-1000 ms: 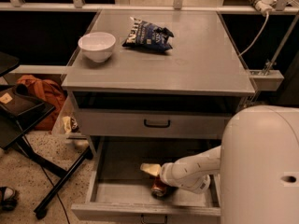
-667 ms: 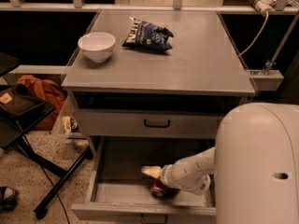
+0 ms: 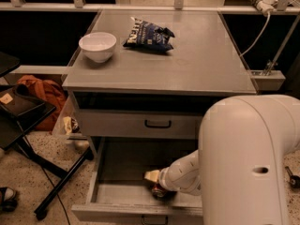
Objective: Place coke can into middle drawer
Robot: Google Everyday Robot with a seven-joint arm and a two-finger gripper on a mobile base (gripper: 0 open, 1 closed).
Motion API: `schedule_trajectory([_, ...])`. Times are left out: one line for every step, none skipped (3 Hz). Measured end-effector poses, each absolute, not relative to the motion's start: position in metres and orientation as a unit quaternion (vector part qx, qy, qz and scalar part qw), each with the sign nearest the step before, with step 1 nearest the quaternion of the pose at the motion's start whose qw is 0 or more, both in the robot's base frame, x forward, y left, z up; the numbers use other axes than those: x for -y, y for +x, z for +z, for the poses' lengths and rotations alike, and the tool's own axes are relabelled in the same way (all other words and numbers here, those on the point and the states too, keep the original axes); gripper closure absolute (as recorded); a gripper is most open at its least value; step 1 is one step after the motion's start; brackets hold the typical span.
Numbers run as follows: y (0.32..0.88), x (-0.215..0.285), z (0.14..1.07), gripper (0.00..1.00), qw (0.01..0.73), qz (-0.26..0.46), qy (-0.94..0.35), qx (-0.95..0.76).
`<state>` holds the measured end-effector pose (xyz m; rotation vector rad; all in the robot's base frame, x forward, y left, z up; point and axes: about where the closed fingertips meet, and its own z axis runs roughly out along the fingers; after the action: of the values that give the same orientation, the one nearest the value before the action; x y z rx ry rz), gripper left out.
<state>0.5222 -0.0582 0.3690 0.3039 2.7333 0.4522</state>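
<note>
The coke can [image 3: 159, 191] shows as a small dark red shape on the floor of the open drawer [image 3: 117, 198], near its front middle. My gripper [image 3: 156, 183] reaches down into this drawer from the right and sits right at the can, partly covering it. My white arm [image 3: 248, 163] fills the lower right of the view and hides the drawer's right part.
A closed drawer with a dark handle [image 3: 157, 124] sits above the open one. On the cabinet top stand a white bowl [image 3: 97, 45] and a dark blue chip bag [image 3: 149, 33]. A black stand [image 3: 28, 125] and an orange cloth [image 3: 40, 93] are on the left.
My arm's large white housing has shifted slightly left in the view. The gripper and can stay at about the same spot inside the open drawer.
</note>
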Motion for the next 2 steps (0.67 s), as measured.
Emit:
schedule_trajectory([0.525, 0.048, 0.369, 0.42, 0.170, 0.153, 0.096, -0.969])
schedule_trajectory([0.534, 0.032, 0.370, 0.66, 0.167, 0.151, 0.079, -0.971])
